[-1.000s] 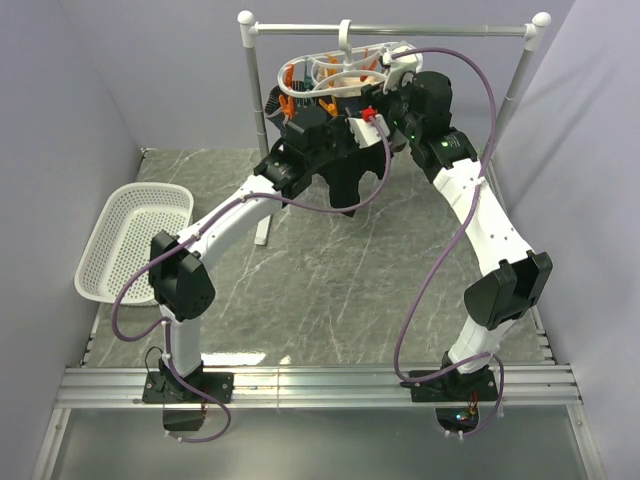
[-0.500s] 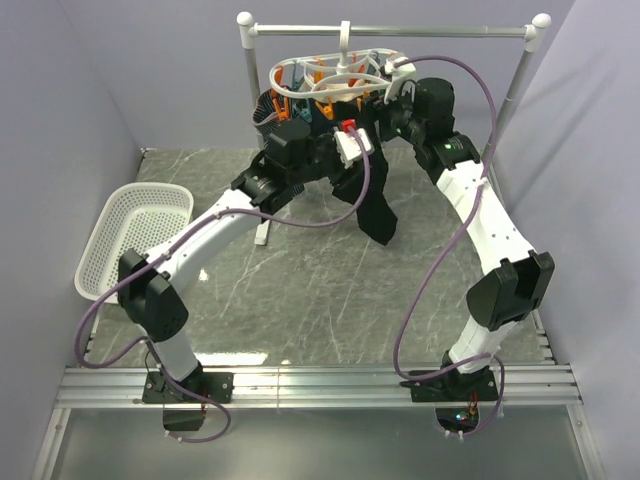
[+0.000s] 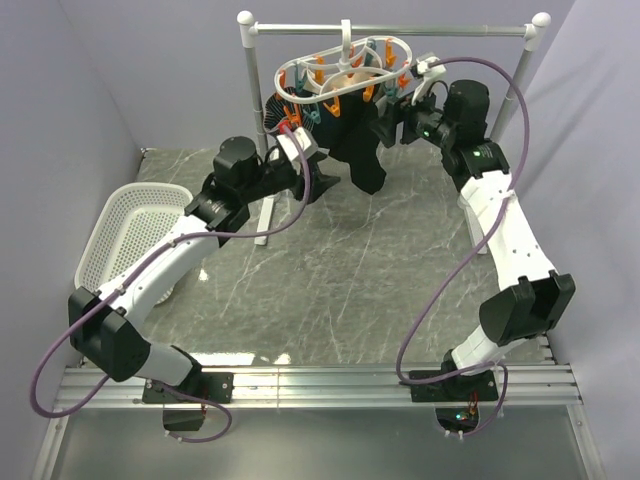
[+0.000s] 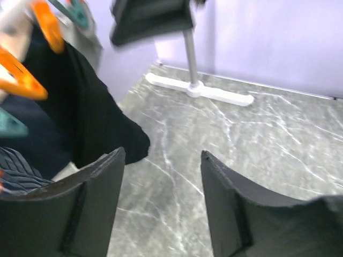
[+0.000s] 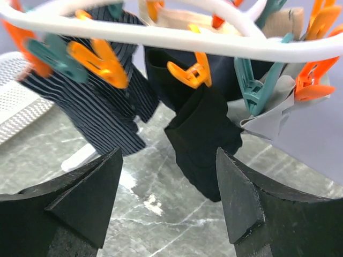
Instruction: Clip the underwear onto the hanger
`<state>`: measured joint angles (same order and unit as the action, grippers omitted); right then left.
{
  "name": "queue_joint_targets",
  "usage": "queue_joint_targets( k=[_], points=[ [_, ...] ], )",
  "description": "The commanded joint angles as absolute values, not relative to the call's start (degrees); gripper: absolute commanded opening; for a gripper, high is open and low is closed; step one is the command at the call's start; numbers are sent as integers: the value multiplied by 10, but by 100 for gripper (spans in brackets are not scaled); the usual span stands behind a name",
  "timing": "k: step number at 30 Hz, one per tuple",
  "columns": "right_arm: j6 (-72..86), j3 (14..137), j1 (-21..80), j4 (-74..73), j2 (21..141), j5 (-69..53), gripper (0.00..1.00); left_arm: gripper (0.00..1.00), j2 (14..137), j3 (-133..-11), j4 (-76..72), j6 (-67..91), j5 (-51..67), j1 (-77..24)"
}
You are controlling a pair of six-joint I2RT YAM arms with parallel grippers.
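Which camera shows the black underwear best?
The right wrist view: the underwear hangs large and centred beneath the hanger. The top external view shows it small; the left wrist view catches only a blurred dark fold at the left.

Left arm [image 3: 170,255]: reaches toward 1 o'clock.
Left claw [image 4: 161,156]: spread wide, empty.
Right arm [image 3: 505,225]: forearm toward 12 o'clock.
Right claw [image 5: 167,155]: faces 9 o'clock, spread, empty.
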<state>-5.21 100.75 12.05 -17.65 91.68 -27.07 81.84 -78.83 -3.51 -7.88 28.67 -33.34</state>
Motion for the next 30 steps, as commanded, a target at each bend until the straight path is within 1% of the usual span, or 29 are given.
queue_joint_targets(
  k=[1,3,7,8,9,10,12,13,14,16,17,19,22,23,30],
  points=[
    [-33,1012,110,-163,880,-326,77,65,808,-746,-104,-37,315,-318],
    [-26,1010,102,-163,873,-333,77,67,802,-723,-152,-27,329,-301],
    [24,984,88,-116,853,-366,78,69,814,-727,-212,-11,331,-291],
    [39,971,85,-107,850,-382,84,69,817,-725,-227,-6,334,-290],
    [45,967,84,-99,845,-388,88,69,823,-722,-248,-4,337,-289],
    [61,964,85,-81,845,-395,92,71,826,-718,-280,17,335,-289],
    [89,964,87,-62,848,-402,91,73,831,-700,-319,36,306,-289],
    [117,959,90,-34,848,-402,88,73,831,-694,-334,40,295,-290],
    [124,956,95,-26,847,-376,80,73,835,-683,-360,44,283,-290],
    [122,939,118,-5,842,-346,71,72,838,-678,-377,60,258,-289],
    [120,928,124,-1,835,-337,65,72,841,-678,-388,60,247,-290],
    [116,901,141,57,829,-302,60,70,843,-673,-403,53,212,-296],
    [119,876,163,117,831,-288,51,69,849,-659,-434,40,155,-314],
    [114,873,170,126,837,-278,46,69,853,-657,-439,41,149,-320],
    [119,851,196,239,869,-217,40,70,867,-653,-471,36,127,-341]
  ],
)
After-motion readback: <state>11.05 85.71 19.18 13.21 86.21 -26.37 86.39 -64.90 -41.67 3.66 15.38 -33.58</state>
